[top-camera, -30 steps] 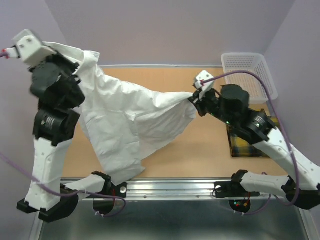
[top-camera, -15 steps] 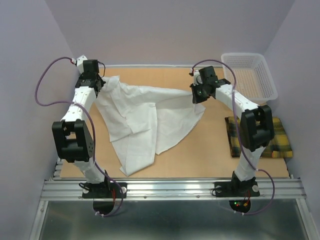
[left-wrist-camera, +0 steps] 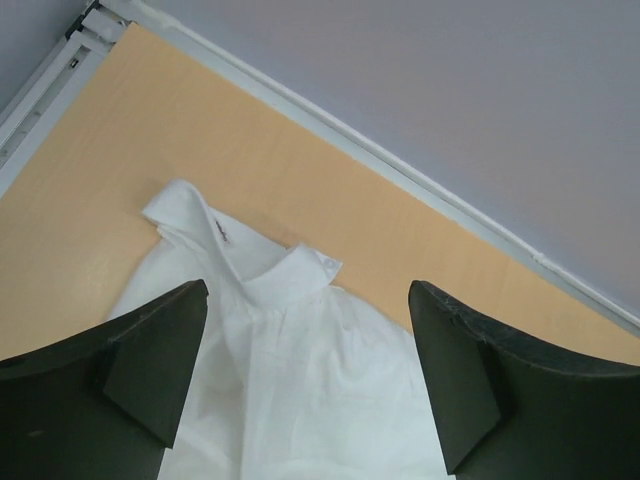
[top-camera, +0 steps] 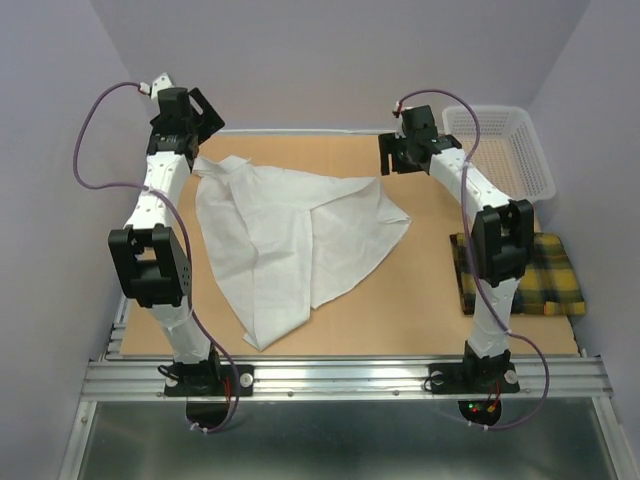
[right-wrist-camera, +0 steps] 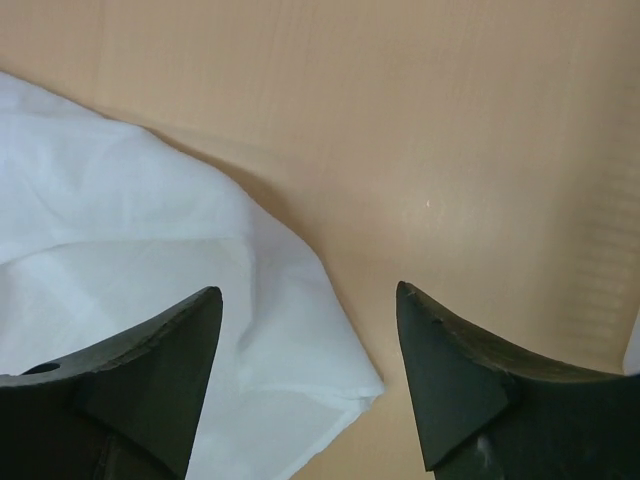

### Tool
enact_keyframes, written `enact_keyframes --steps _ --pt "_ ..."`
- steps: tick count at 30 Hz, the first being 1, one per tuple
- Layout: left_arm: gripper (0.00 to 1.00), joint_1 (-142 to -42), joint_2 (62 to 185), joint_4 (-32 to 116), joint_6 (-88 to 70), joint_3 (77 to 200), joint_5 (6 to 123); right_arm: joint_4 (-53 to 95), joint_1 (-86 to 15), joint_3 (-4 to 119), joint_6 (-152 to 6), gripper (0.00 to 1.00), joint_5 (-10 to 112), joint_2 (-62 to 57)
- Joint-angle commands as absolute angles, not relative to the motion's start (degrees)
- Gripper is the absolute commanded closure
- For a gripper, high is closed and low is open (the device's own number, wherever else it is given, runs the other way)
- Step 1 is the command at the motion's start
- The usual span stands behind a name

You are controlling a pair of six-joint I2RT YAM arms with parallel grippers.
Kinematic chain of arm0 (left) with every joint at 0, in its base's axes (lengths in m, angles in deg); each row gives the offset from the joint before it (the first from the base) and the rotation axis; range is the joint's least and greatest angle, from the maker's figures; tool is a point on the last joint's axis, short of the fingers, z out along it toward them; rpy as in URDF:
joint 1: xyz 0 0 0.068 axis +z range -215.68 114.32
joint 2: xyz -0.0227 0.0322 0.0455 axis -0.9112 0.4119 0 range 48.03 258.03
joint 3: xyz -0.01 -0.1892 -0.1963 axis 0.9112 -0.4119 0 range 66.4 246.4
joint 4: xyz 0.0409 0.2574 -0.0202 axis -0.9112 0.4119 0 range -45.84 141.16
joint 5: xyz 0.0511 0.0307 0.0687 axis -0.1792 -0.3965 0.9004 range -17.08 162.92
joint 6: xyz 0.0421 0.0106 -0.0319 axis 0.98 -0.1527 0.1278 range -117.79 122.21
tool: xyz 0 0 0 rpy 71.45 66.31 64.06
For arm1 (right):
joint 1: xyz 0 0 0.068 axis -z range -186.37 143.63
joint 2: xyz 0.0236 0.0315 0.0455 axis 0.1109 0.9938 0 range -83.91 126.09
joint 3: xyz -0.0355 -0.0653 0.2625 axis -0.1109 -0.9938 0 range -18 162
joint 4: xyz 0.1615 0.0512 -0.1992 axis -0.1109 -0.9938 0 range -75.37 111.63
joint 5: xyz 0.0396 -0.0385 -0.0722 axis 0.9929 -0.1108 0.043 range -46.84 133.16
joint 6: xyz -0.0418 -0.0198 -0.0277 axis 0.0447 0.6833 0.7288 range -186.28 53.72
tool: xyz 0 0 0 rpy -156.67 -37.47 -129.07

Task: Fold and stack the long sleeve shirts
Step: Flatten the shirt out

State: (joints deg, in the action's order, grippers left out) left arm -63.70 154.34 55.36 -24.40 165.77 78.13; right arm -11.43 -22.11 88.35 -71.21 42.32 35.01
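The white long sleeve shirt lies loosely spread on the wooden table, collar toward the far left. That collar shows below my left gripper, which hangs open above it with nothing between its fingers. In the top view the left gripper is at the far left corner. My right gripper is open above the shirt's far right corner, holding nothing. The yellow-and-dark plaid shirt lies folded at the right edge, partly behind the right arm.
A white mesh basket stands at the far right corner. Purple walls close in the table on the back and sides. A metal rail runs along the near edge by both arm bases.
Both grippers were shut on the white shirt, holding it up and stretched; they carried it to the far side, opened and let go. The shirt now lies flat on the table.
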Motion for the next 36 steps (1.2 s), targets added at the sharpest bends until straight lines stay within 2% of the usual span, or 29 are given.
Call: enact_keyframes --steps 1,7,13,16,21,25,29,36 --pt "0.06 -63.5 143.9 54.6 -23.3 159.4 77.9 -10.1 -27.3 84.0 -69.9 0.25 44.6 25.5" --pt "0.07 -63.5 129.5 54.4 -23.6 136.9 74.9 -10.1 -40.0 68.7 -68.1 0.25 47.7 17.1" --pt "0.13 -63.4 121.5 51.6 -23.0 119.0 74.9 -8.1 -53.6 58.7 -65.1 0.26 53.8 14.4" --pt "0.14 -63.4 121.1 50.8 -22.9 114.0 73.9 -5.9 -55.1 56.1 -70.0 0.28 55.9 15.1" --pt "0.20 -63.5 120.4 49.0 -23.5 108.7 70.5 -0.2 -55.8 53.1 -76.9 0.33 59.8 17.4" --pt "0.34 -63.6 121.7 47.5 -24.0 106.5 69.3 3.2 -55.8 52.5 -80.1 0.35 63.8 20.2" --pt "0.43 -63.7 123.5 47.2 -23.8 106.0 68.8 6.4 -55.8 51.4 -83.1 0.36 65.4 21.0" --pt "0.45 -64.5 126.8 46.3 -24.5 105.8 67.7 11.2 -55.9 50.5 -87.4 0.40 68.9 24.6"
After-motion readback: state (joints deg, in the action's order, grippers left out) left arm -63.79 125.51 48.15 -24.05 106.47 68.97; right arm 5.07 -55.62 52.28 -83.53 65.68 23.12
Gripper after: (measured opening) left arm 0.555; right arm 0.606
